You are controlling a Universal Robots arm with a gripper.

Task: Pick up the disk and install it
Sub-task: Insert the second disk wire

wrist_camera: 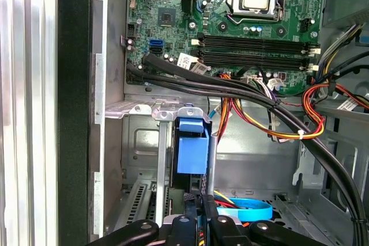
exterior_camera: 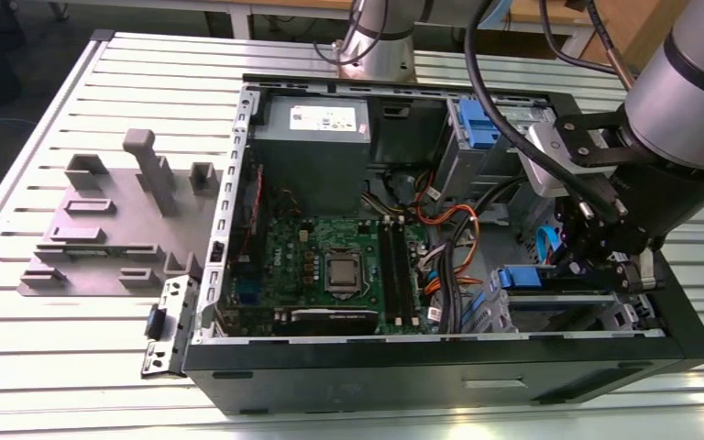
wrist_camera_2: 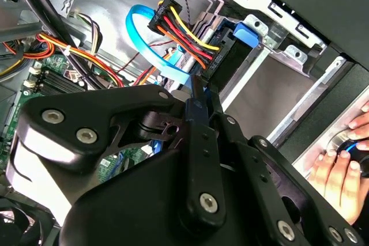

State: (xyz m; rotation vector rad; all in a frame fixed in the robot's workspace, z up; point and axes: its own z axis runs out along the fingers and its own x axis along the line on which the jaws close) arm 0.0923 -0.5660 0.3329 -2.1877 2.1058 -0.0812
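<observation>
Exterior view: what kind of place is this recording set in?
Probably a robotics lab or assembly test bench: an open desktop computer case lies on a slotted aluminium table, beside a grey holder block, with the arm's gripper reaching inside.

One open computer case point(exterior_camera: 327, 385) on one slatted table point(exterior_camera: 71, 367), with one grey holder block point(exterior_camera: 114, 229) beside it.
Inside the case sit one motherboard point(exterior_camera: 327, 266), one power supply point(exterior_camera: 313, 137), and two blue drive carriers, one at the upper bay point(exterior_camera: 479, 124) and one at the lower bay point(exterior_camera: 526, 278). One robot arm point(exterior_camera: 695, 92) reaches in. In the second wrist view, one person's hands hold a round black device beside the case.
</observation>
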